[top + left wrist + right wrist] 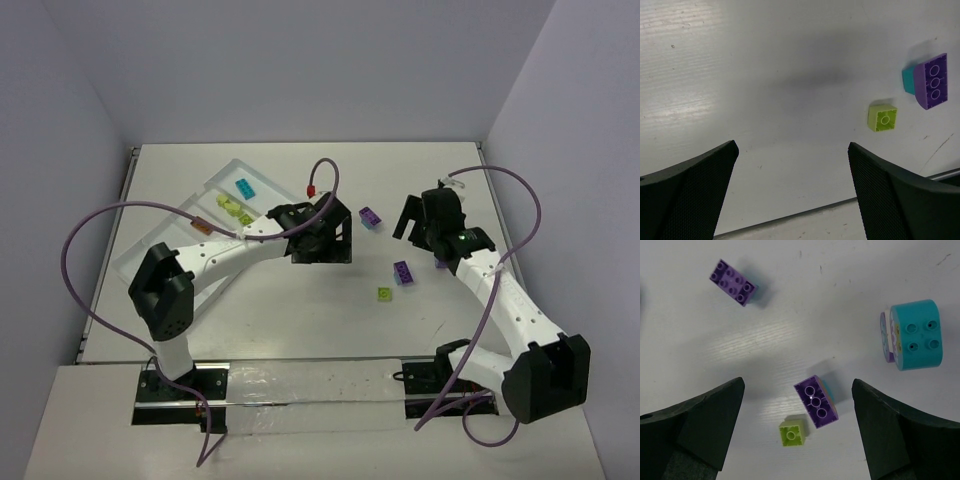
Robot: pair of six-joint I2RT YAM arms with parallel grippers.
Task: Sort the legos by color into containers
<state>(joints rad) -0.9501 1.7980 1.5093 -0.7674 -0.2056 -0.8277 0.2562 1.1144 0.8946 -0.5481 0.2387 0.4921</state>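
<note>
Left hand [792,147] gapes wide over the counter [765,60], legos [883,118] to its right; right hand [799,384], equally wide, hovers above them.

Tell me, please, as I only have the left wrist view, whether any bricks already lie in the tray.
Observer: Yes. The top view shows a teal brick, three lime bricks and an orange-brown brick lying in the white tray.
Operator: Thank you. Are there loose bricks beyond the lime and purple ones near me?
Observer: A second purple brick lies farther back on the table.
Operator: Is the right pincer carrying anything?
Observer: No. The right pincer is open and empty above the table.
</note>
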